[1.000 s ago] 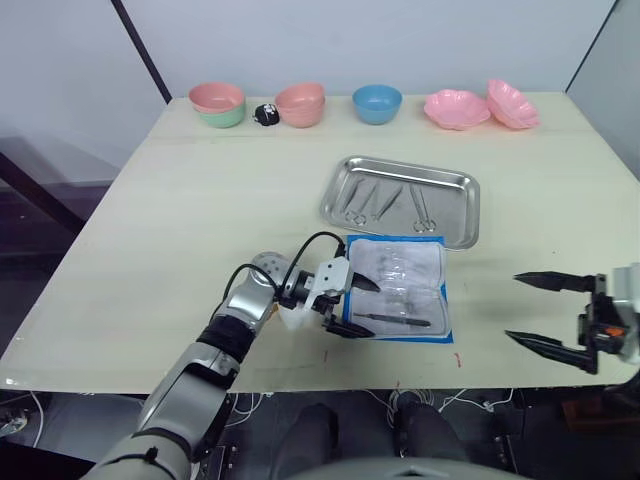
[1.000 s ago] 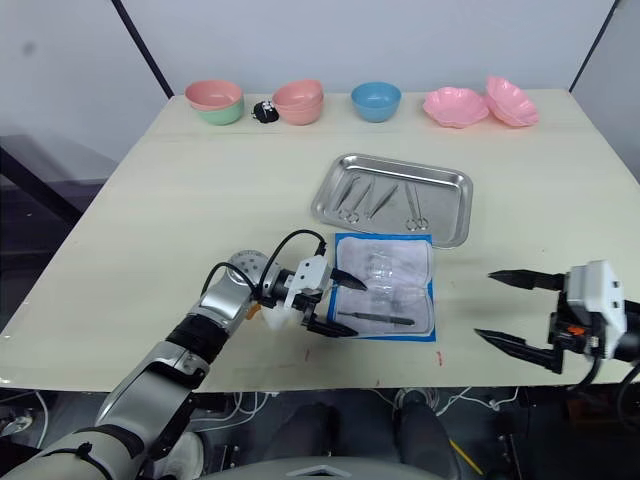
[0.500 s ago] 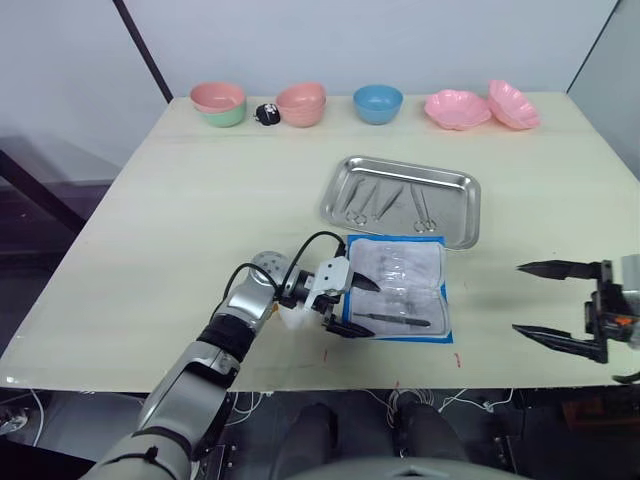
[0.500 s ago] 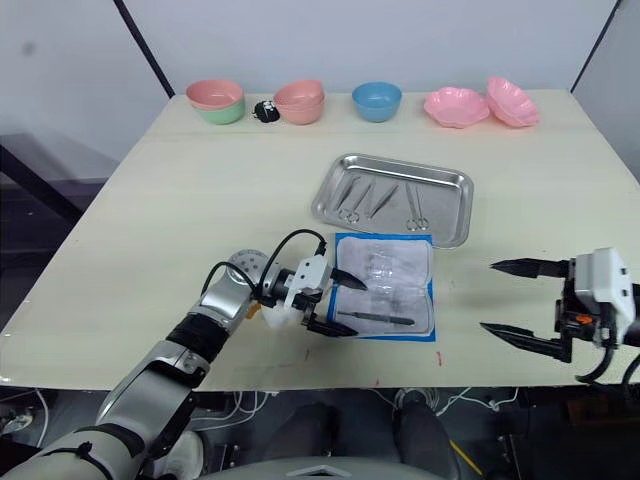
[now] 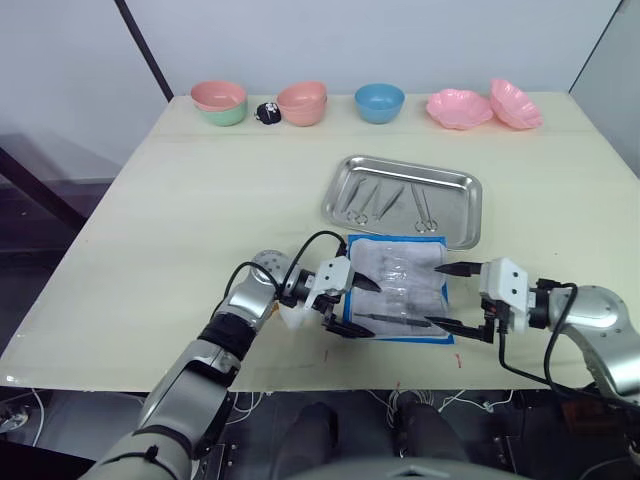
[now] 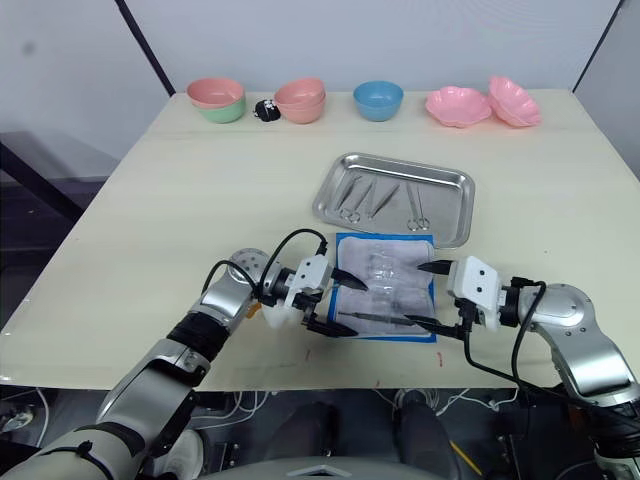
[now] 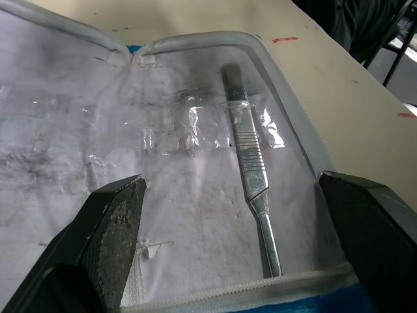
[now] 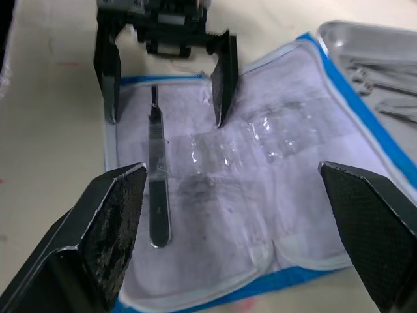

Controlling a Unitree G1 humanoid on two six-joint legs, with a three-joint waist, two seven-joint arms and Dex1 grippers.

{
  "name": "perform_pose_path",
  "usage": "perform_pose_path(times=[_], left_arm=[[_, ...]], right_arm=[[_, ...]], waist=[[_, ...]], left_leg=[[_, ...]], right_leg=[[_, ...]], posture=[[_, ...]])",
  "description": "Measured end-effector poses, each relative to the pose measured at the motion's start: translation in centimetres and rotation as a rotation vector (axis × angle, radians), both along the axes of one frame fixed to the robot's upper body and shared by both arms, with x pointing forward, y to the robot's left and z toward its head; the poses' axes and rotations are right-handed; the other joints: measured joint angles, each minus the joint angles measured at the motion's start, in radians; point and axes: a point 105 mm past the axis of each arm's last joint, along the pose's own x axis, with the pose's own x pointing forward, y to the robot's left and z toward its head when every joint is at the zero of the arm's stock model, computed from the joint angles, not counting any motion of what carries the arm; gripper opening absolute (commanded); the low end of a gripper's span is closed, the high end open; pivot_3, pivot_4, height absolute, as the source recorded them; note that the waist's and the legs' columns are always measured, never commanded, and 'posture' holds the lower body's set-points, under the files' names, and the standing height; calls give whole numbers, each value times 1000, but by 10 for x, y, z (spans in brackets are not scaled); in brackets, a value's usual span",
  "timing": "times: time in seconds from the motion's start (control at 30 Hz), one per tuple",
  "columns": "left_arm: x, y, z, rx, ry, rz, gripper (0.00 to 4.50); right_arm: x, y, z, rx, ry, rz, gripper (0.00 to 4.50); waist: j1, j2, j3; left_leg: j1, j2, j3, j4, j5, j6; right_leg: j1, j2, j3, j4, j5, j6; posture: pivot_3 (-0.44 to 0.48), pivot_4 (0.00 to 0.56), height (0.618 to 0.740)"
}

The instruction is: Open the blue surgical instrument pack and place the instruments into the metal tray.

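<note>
Two grippers faced each other across the near part of a pale wooden table [image 5: 180, 200]. Between them lay the blue surgical instrument pack [image 5: 398, 287], spread open flat with its clear plastic pockets facing up and a blue border showing around the edges. The left gripper [image 5: 350, 307] sat at the pack's left edge with its two black fingers spread wide, holding nothing, its fingertips resting at or just above the lining. The right gripper [image 5: 446, 296] sat at the pack's right edge, its fingers also spread wide and empty, pointing left toward the other gripper. One slim metal scalpel handle [image 7: 251, 169] lay in the near half of the open pack, running left to right between the two grippers, close to the near fingertip of each. A small white lump [image 5: 291, 316] rested on the table just beside the left gripper's wrist. Just beyond the pack, almost touching its far edge, sat the metal tray [image 5: 403, 199], with several ring-handled instruments [image 5: 384, 202] already lying inside it. Along the far edge of the table stood a row of coloured bowls [image 5: 300, 102]: pink over green, a small dark object [image 5: 266, 114], stacked pink, blue, and two pink flower-shaped dishes [image 5: 486, 105] at the far right.
</note>
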Motion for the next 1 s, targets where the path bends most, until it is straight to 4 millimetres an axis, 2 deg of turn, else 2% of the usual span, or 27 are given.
perform_pose_path(times=[0.17,0.4,0.53,0.57,0.7,0.77,0.8,1.0], left_arm=[[0,0,0,0,0,0,4500],[0,0,0,0,-1,0,4500],[0,0,0,1,0,1,4500],[0,0,0,1,1,1,4500],[0,0,-1,2,2,4,4500],[0,1,-1,4,3,5,4500],[0,1,-1,5,4,6,4500],[0,2,-2,7,4,9,4500]], right_arm=[[0,9,-20,-22,45,35,4411],[1,10,-36,-66,63,51,4411],[2,10,-40,-94,73,68,3224],[1,9,-42,-111,90,74,2639],[-4,10,-43,-147,134,104,1224],[-6,11,-44,-160,146,115,240],[-6,11,-43,-164,145,117,30],[-5,12,-44,-168,150,117,30]], waist=[[1,0,0],[1,0,0],[1,-1,0],[1,-1,-1],[1,-3,-3],[1,-5,-4],[1,-6,-5],[1,-7,-6]], left_leg=[[0,0,0,0,0,0],[0,0,0,0,0,0],[1,0,0,0,0,0],[1,0,0,0,0,0],[2,0,0,0,0,0],[2,0,0,0,0,0],[2,0,0,0,0,0],[3,0,0,0,0,0]], right_leg=[[0,1,0,0,0,0],[0,1,0,1,0,0],[0,1,0,1,0,0],[0,1,0,1,0,0],[1,1,0,0,0,0],[1,0,0,0,0,-1],[1,0,0,0,0,-1],[1,-1,1,1,0,-1]], posture=[[0,150,740],[0,150,740],[0,150,740],[0,150,740],[0,150,740],[0,150,740],[0,150,740],[0,150,740]])
